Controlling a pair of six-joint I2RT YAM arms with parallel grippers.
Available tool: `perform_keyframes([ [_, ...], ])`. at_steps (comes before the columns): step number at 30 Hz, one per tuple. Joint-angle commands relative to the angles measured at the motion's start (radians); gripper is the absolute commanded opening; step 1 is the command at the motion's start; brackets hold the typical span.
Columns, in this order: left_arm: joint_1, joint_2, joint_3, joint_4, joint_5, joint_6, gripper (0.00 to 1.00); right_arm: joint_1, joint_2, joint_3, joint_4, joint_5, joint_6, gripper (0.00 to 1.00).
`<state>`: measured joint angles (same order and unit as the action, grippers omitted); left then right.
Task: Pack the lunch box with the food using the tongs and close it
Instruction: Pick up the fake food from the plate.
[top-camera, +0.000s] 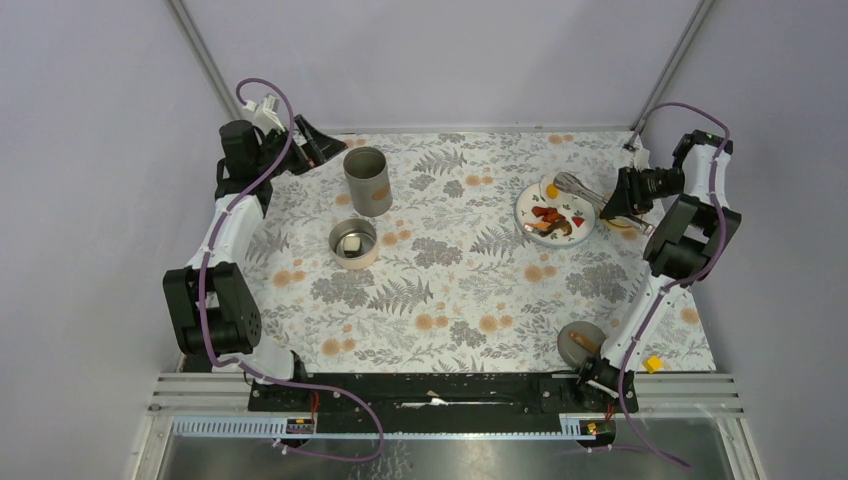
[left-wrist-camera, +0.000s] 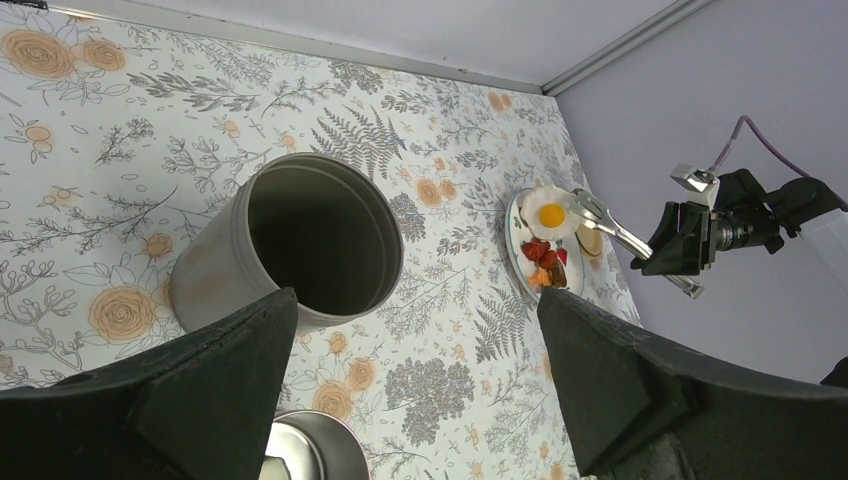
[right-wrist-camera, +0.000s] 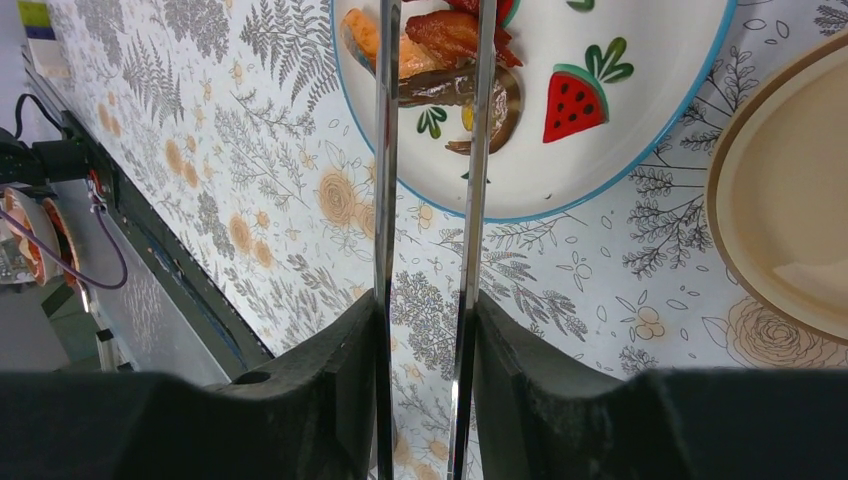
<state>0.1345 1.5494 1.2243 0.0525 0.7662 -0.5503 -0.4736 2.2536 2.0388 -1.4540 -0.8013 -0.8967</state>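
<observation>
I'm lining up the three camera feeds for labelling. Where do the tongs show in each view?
Top external: tongs right of centre, held by the right gripper, tips over the plate.
Left wrist: tongs right of centre, tips beside the fried egg.
Right wrist: tongs as two silver arms up the middle, between the gripper's fingers.
Shared landmark: the blue-rimmed white plate, in all three.

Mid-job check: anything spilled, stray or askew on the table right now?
One stray: a small yellow piece sits alone at the near right corner, far from the plate. What it is I cannot tell. The tall tin stands upright; nothing looks spilled.
</observation>
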Motion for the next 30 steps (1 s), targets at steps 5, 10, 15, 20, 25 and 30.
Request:
perform_keyframes([
  [5, 0.009, -0.004, 0.004, 0.065, 0.013, 0.002, 0.99, 0.039, -0.005, 0.06, -0.023, 0.045, 0.028, 0.42],
  [10, 0.01, -0.007, -0.005, 0.072, 0.02, -0.003, 0.99, 0.06, 0.008, 0.074, -0.02, 0.078, 0.036, 0.43],
  [15, 0.01, -0.014, -0.015, 0.064, 0.014, 0.006, 0.99, 0.066, 0.031, 0.101, -0.016, 0.103, 0.048, 0.41],
  [20, 0.013, -0.026, -0.026, 0.054, 0.007, 0.017, 0.99, 0.065, 0.019, 0.122, -0.009, 0.108, 0.064, 0.25],
  [25, 0.023, -0.036, -0.032, 0.058, 0.008, 0.009, 0.99, 0.066, -0.015, 0.207, -0.019, 0.072, 0.094, 0.03],
  [30, 0.04, -0.052, -0.031, 0.049, 0.003, 0.012, 0.99, 0.077, -0.08, 0.288, -0.026, 0.013, 0.145, 0.0],
])
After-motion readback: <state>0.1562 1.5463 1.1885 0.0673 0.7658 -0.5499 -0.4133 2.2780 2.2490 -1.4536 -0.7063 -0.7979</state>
